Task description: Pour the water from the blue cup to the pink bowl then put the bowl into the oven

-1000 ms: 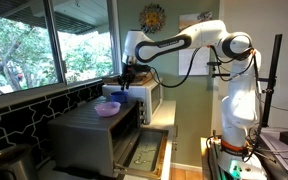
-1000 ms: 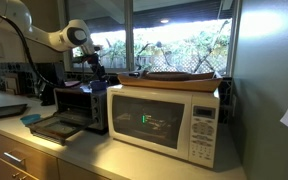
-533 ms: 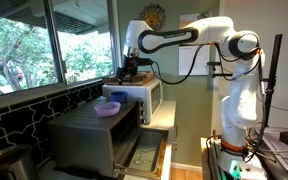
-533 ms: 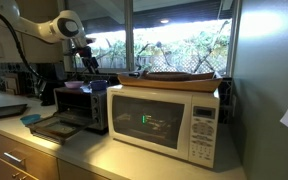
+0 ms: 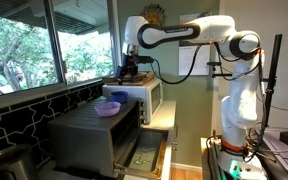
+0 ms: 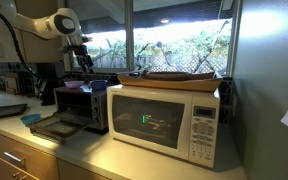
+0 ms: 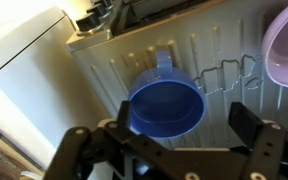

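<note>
While our gripper [image 7: 169, 142] hangs spread wide and empty, the small plain blue cup [image 7: 166, 105] stands free beneath it on the boxy grey metal oven [image 7: 214, 45], the shallow pink bowl [image 7: 284, 45] further left. We judge pouring finished; next, shift left and grip the bowl's rim.

A white microwave [image 6: 164, 122] stands on the surface [image 6: 89, 150], just beside the gripper [image 6: 84, 64] and lower than it, its display dark. A flat brown tray [image 6: 179, 76] lies on top of it, out to the gripper's side. Behind the gripper, a wide window [image 6: 174, 40] shows green trees. Wooden drawers [image 6: 14, 160] run well below it. Just above the gripper in an exterior view, a sun ornament [image 5: 154, 12] hangs on the wall, with a white sheet [image 5: 197, 58] farther along. Black tiles [image 5: 14, 125] line the wall low to its side.
</note>
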`<state>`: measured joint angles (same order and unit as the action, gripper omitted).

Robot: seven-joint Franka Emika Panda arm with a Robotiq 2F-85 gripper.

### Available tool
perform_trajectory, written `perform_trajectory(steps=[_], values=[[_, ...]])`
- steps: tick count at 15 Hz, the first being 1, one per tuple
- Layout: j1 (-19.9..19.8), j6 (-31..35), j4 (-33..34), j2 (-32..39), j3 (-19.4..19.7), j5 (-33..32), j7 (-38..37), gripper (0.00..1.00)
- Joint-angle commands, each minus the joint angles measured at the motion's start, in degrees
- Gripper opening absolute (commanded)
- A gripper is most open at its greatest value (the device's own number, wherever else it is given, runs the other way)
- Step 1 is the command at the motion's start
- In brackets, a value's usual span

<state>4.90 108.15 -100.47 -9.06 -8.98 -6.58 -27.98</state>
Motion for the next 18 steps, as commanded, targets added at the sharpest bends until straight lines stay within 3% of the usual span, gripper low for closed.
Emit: perform_trajectory(steps=[1,13,16,18], values=[[0.5,1.2,-0.3,0.7,-0.2,3.6,-1.1,1.0],[3.4,4.9,-2.3,5.5,-1.9,15.2,-6.2,1.0],[3.6,6.4,-2.9,6.0,-1.8,15.9,-5.7,0.92],[3.7,6.7,-3.3,6.2,-1.7,16.1,-5.3,0.78]])
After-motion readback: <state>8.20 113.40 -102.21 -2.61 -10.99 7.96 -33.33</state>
